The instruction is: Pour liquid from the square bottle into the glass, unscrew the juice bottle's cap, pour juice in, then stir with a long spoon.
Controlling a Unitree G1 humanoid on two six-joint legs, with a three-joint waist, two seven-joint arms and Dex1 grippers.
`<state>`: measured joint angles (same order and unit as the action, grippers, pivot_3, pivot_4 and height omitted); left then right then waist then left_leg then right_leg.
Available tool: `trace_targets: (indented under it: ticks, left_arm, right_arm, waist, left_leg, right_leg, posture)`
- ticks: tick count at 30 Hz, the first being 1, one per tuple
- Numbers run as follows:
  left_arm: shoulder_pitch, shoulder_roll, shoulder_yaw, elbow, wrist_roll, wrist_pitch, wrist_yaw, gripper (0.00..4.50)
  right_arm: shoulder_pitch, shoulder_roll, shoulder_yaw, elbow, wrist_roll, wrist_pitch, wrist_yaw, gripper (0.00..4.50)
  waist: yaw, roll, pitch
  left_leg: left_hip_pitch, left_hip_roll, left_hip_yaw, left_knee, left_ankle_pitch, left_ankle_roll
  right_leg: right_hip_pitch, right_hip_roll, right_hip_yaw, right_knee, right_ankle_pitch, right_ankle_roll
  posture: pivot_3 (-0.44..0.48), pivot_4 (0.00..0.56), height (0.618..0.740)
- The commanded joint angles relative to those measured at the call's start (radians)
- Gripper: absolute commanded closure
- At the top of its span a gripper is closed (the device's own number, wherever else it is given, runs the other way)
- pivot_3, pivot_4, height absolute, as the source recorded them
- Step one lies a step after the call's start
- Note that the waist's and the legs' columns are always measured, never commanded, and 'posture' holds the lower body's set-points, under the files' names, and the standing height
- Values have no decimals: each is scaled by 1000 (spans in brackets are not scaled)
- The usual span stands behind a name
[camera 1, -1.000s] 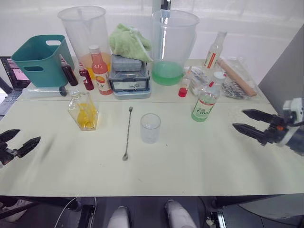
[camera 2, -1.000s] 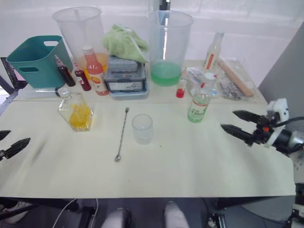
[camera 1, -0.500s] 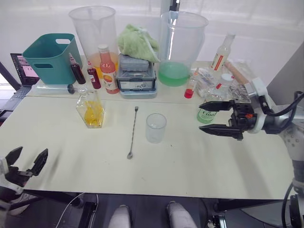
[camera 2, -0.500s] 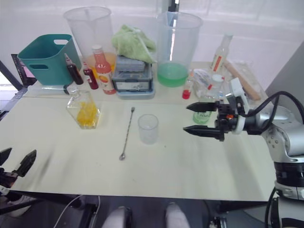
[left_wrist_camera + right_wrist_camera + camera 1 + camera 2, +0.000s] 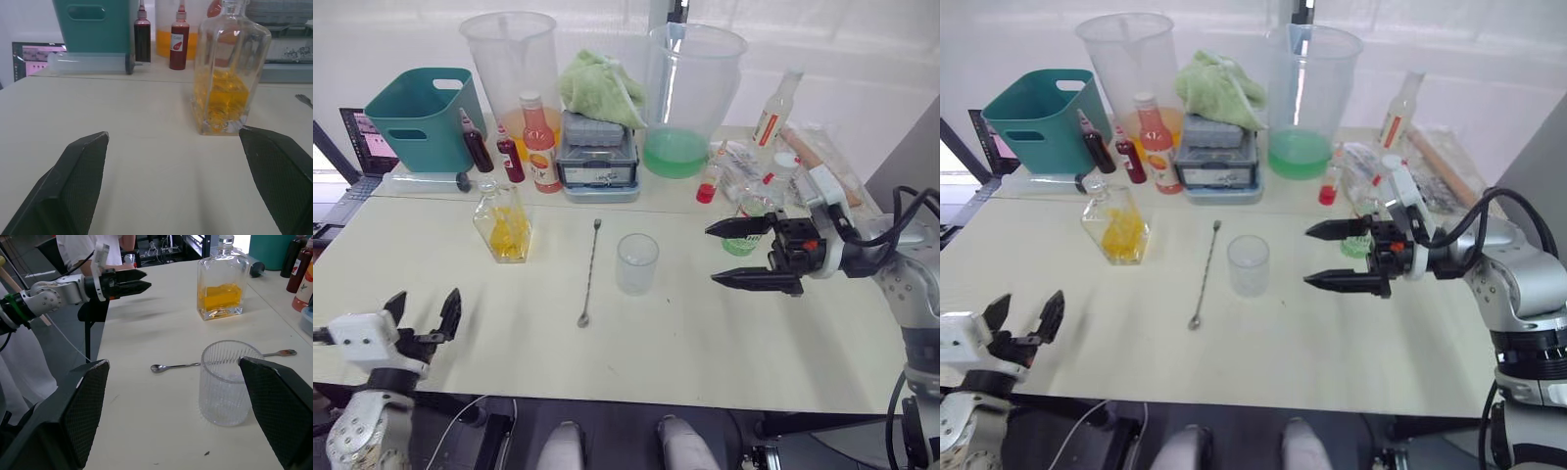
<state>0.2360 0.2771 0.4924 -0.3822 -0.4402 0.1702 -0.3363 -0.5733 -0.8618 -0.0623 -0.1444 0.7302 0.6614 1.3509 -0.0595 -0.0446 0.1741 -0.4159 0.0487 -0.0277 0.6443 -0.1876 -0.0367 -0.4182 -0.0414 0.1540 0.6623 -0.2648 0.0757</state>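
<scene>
The right gripper [image 5: 742,254] hung level over the table [image 5: 685,343], pointing at the glass [image 5: 636,263], fingers spread wide, empty, the juice bottle [image 5: 744,217] behind it. The left gripper [image 5: 421,318] sat at the near edge, fingers apart, holding nothing, facing the upright square bottle [image 5: 504,221]. The long spoon [image 5: 588,273] lay lengthwise between bottle and glass, bowl nearest.

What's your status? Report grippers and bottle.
Left gripper open, empty. Right gripper open beside small clear glass. Squat square bottle of yellow liquid upright, untouched. Path clear.
</scene>
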Motion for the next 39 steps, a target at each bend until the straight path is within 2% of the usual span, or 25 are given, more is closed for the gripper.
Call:
trace_targets:
  ticks: [1, 11, 17, 27, 39]
  left_arm:
    - [-46, 8, -26, -22, 11, 23, 41, 0]
    - [-183, 32, -107, 41, 52, 70, 74, 0]
    - [-310, 75, -133, 100, 80, 137, 108, 0]
    - [-470, 86, -165, 176, 113, 216, 160, 0]
    - [-638, 77, -192, 376, 149, 162, 168, 0]
  right_arm:
    - [0, -34, -55, -40, 43, 27, 3, 25]
    - [50, -63, -93, -91, 70, 51, -15, 25]
    - [74, -82, -116, -107, 83, 62, -12, 25]
    - [88, -89, -126, -132, 100, 61, -40, 25]
    - [88, -86, -121, -131, 73, 43, -61, 25]
  waist:
    - [-1, 0, 0]
    - [-4, 0, 0]
    - [-1, 0, 0]
    - [-1, 0, 0]
    - [5, 0, 0]
  left_leg:
    - [0, 0, 0, 0, 0, 0]
    - [0, 0, -1, 0, 0, 0]
    - [0, 0, -1, 0, 0, 0]
    - [-1, -1, -2, 0, 0, 0]
    - [-1, -1, -3, 0, 0, 0]
  right_leg:
    - [0, 0, 0, 0, 0, 0]
    - [0, 0, 0, 0, 0, 0]
    - [1, 0, 0, -1, 0, 1]
    - [1, 0, 0, -1, 0, 1]
    - [2, 0, 0, -2, 1, 1]
  posture:
    - [0, 150, 723]
    - [0, 150, 723]
    - [0, 150, 723]
    - [0, 150, 723]
    - [0, 150, 723]
